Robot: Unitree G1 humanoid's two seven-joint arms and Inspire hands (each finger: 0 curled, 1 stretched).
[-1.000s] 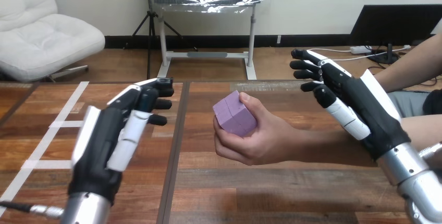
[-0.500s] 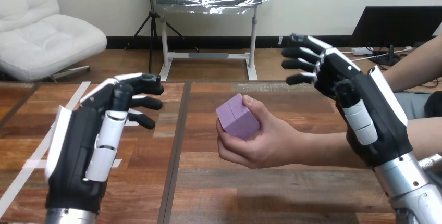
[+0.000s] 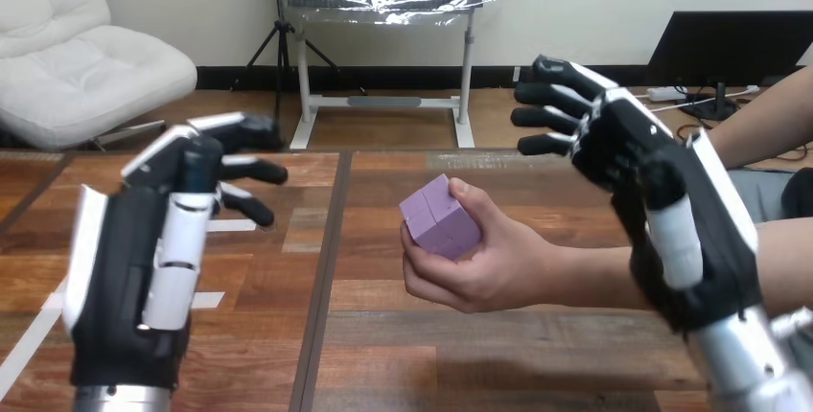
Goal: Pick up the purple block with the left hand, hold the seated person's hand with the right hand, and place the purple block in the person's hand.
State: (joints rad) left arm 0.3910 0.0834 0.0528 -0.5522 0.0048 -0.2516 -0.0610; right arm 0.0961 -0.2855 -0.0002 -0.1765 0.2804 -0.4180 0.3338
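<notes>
I see the purple block (image 3: 439,217) lying in the person's hand (image 3: 484,266), which reaches in from the right and is raised over the middle of the wooden surface (image 3: 403,345). The person's fingers and thumb are curled around the block, with one of its corners pointing up. My left hand (image 3: 134,259) is up at the near left with its thumb side toward me. Its fingers are loosely spread and point right toward the block. It holds nothing and is well apart from the block. My right hand (image 3: 671,211) is raised at the right, in front of the person's forearm (image 3: 585,276). Its fingers are splayed wide, point left and grasp nothing. I cannot tell whether it touches the forearm.
</notes>
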